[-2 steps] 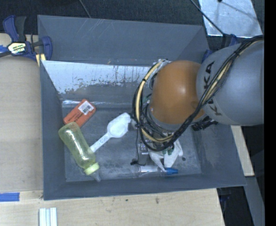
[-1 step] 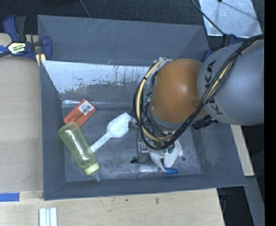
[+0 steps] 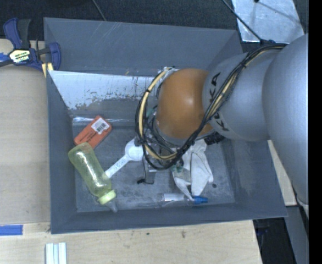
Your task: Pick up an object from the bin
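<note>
My gripper (image 3: 148, 176) reaches down in the middle of the bin, mostly hidden under the arm's orange cover. Just left of it lies a white plastic spoon (image 3: 123, 157), its round bowl toward the gripper and its handle slanting down-left. A crumpled white wrapper (image 3: 198, 170) lies just right of the gripper. A thin clear pen with a blue tip (image 3: 185, 199) rests along the bin's front wall, below the wrapper.
A yellow-green plastic bottle (image 3: 92, 172) lies slanted at the bin's left side. An orange box with a white label (image 3: 93, 132) sits behind it. The arm and its cables cover the bin's right rear part.
</note>
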`<state>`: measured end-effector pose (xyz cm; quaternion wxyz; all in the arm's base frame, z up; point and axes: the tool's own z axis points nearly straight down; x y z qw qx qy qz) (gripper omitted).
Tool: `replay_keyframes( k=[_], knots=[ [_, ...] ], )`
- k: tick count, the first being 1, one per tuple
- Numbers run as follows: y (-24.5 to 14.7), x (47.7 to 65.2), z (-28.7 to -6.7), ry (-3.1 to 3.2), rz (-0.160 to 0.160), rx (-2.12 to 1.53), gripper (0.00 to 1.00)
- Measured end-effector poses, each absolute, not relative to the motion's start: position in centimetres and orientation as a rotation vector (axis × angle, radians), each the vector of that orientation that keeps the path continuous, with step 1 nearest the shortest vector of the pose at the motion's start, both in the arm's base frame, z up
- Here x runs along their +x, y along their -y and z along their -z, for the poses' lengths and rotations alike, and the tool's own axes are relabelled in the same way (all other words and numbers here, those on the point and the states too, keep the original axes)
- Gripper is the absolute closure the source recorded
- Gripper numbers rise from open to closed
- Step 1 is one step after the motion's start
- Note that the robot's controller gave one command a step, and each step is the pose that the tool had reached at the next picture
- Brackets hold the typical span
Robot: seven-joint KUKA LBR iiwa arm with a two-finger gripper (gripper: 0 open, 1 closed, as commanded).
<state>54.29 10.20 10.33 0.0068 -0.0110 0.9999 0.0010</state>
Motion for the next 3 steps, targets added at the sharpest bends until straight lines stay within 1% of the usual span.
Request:
replay_keyframes(
  k=[1, 2, 3],
  knots=[
    [-10.6, 58.1, -7.3, -3.134, -0.002, -0.109, 1.00],
    [-10.6, 58.1, -7.3, -3.134, -0.002, -0.109, 1.00],
    [-9.6, 60.4, -23.0, -3.131, 0.000, -0.125, 1.00]
  ],
)
